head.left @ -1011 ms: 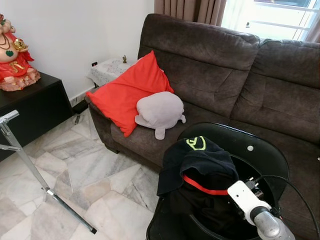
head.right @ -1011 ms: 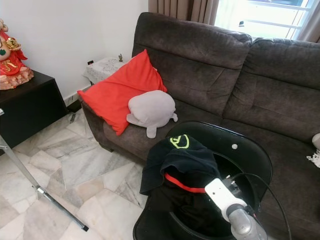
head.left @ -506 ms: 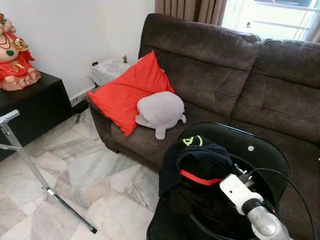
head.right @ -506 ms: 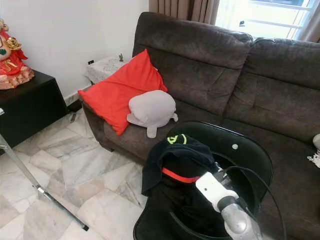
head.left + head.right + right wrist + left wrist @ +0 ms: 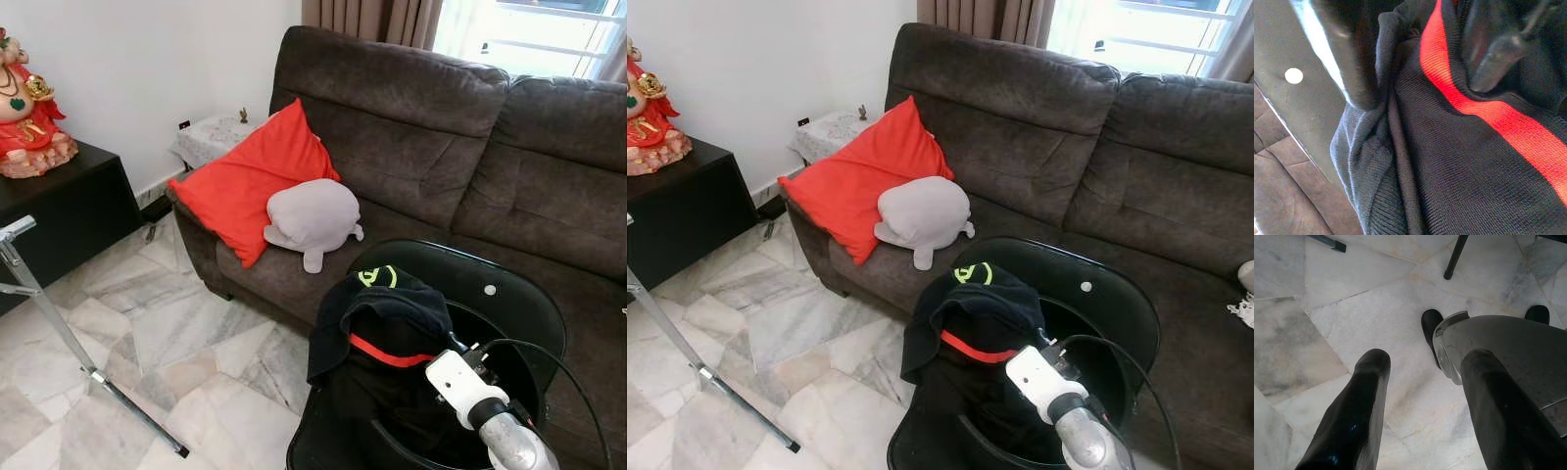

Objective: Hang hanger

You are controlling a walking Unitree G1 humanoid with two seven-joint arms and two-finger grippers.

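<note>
A black garment (image 5: 387, 313) with a red stripe and a neon-yellow logo is draped over a glossy black chair (image 5: 509, 294). My right gripper (image 5: 1422, 90) is pushed into this garment (image 5: 1459, 171). Its two black fingers (image 5: 1354, 58) stand apart, with bunched fabric and the red stripe between them. In the eye views its white wrist housing (image 5: 453, 377) sits just right of the stripe. No hanger can be made out under the cloth. My left gripper (image 5: 1425, 362) hangs open over the marble floor beside my foot (image 5: 1498, 352).
A silver rack leg (image 5: 59, 333) slants across the marble floor at left. A dark brown sofa (image 5: 441, 147) holds a red cushion (image 5: 250, 181) and a grey plush (image 5: 313, 215). A black cabinet (image 5: 59, 215) with a red figurine (image 5: 29, 108) stands far left.
My right wrist has slid left and higher along the garment. The garment's top bunched up half a second ago and has settled a little.
</note>
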